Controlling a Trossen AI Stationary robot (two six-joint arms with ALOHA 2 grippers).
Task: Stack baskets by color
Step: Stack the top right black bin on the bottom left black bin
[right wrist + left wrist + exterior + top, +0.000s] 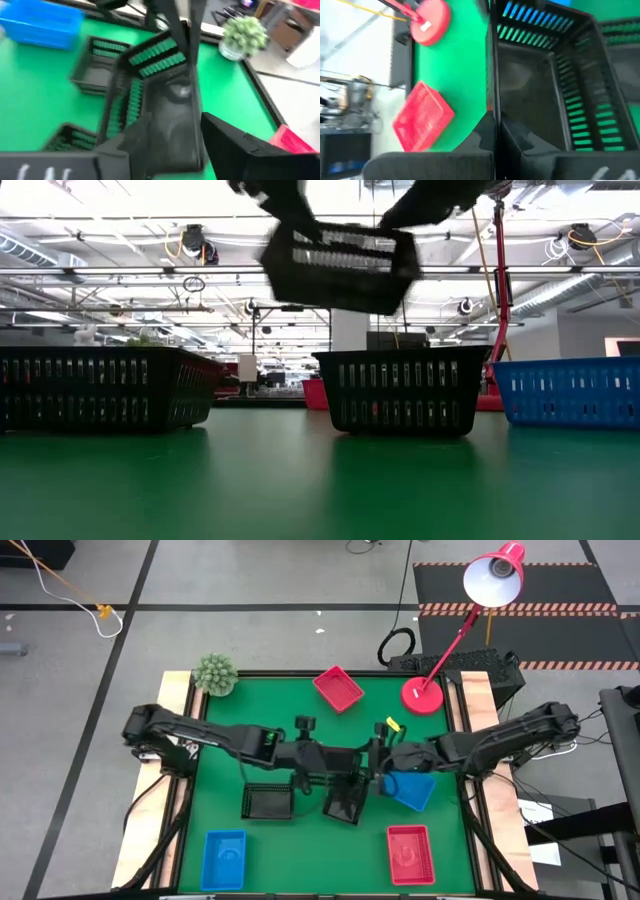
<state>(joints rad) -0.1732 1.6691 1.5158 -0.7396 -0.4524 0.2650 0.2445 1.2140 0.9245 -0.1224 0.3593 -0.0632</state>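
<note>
A black basket [340,265] hangs in the air above the middle of the table, slightly tilted. My left gripper [305,755] is shut on it from the left. My right gripper [385,758] is open at the basket's other end, one finger [235,145] on each side of its long back wall [192,115]. Two more black baskets [268,802] [345,804] stand on the green mat below. A blue basket [412,788] lies under my right arm. Another blue basket [224,858] and a red one [410,854] sit near the front edge, and a second red one [338,687] sits at the back. My left gripper pinches the rim of the black basket's long back wall [494,107], with one finger inside the basket and one outside. The fingers come from the table's left, slanting down. The basket is lifted clear of the table and reaches away from the fingers, nearly level.
A red lamp base [422,695] stands at the back right, its stem leaning over the table's edge. A small green plant [214,673] sits at the back left corner. Bare mat [310,860] lies between the front blue and red baskets.
</note>
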